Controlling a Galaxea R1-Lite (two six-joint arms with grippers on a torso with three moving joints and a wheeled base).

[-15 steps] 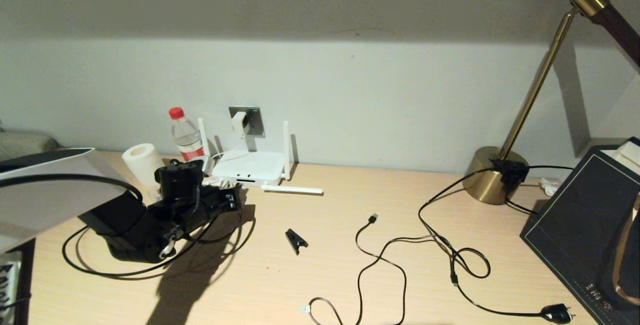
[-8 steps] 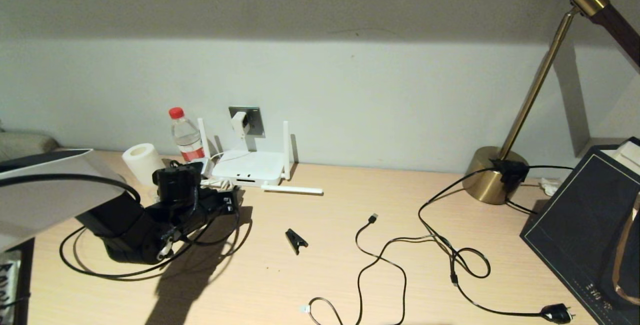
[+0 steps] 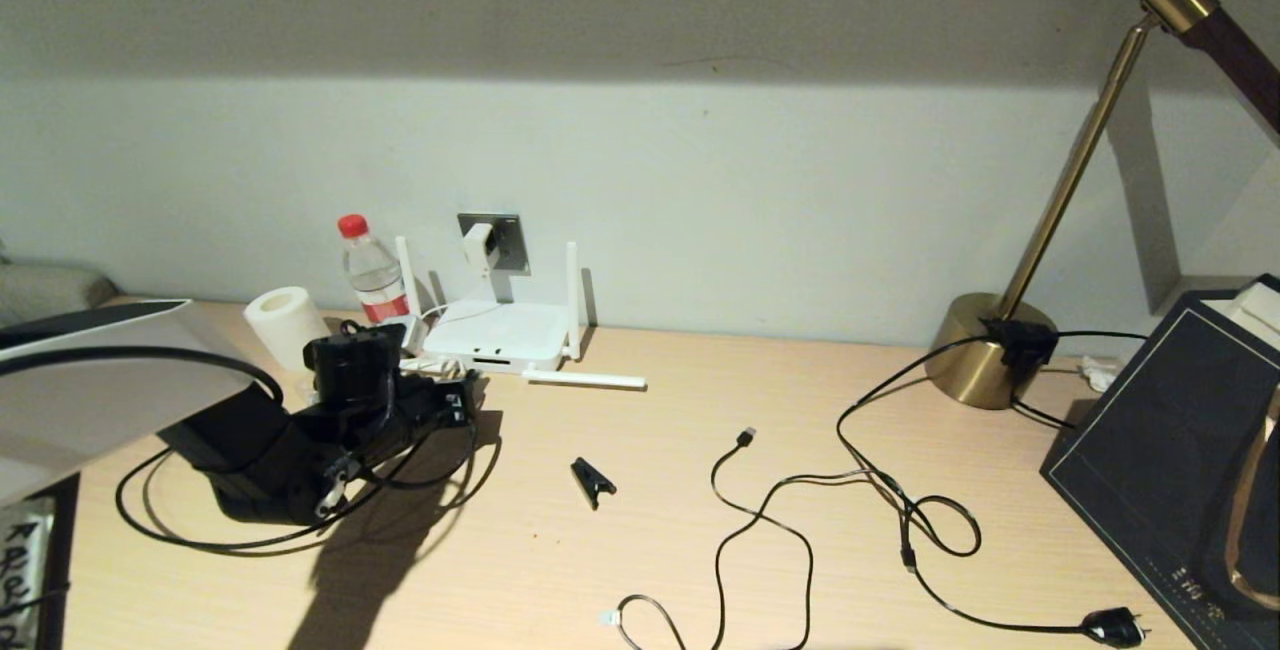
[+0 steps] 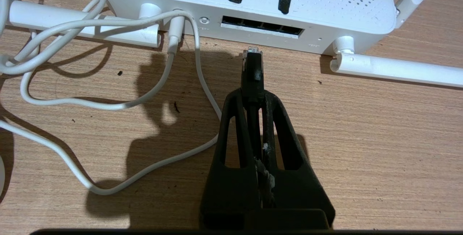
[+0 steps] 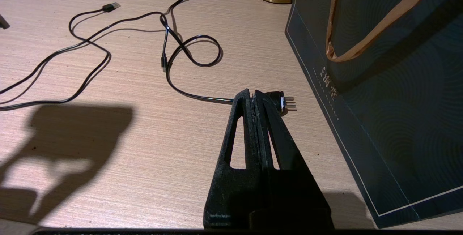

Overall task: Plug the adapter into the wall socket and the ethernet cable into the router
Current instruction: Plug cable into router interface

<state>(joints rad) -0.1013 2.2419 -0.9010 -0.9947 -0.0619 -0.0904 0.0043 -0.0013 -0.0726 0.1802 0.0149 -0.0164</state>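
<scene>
The white router (image 3: 495,333) lies against the wall below the grey wall socket (image 3: 508,236). The white adapter (image 3: 480,247) sits in that socket, and its white cord (image 4: 170,43) runs into the router's near edge. My left gripper (image 3: 458,400) (image 4: 253,95) is shut on the black ethernet cable (image 3: 190,538), just behind its plug. The clear connector (image 4: 252,51) points at the router's row of ports (image 4: 262,29) and stops a little short of it. My right gripper (image 5: 253,94) is shut on nothing, low over the table beside a dark bag.
A water bottle (image 3: 372,275) and a paper roll (image 3: 280,325) stand left of the router. Two antennas lie flat on the table. A black clip (image 3: 592,480), a USB-tipped cable (image 3: 745,438), a chunky black plug (image 5: 280,101), a brass lamp base (image 3: 985,350) and the dark bag (image 3: 1170,450) lie to the right.
My left arm has shifted slightly to the left with the cable still held, and the cable's slack loop on the table has spread leftwards. Everything else is as it was.
</scene>
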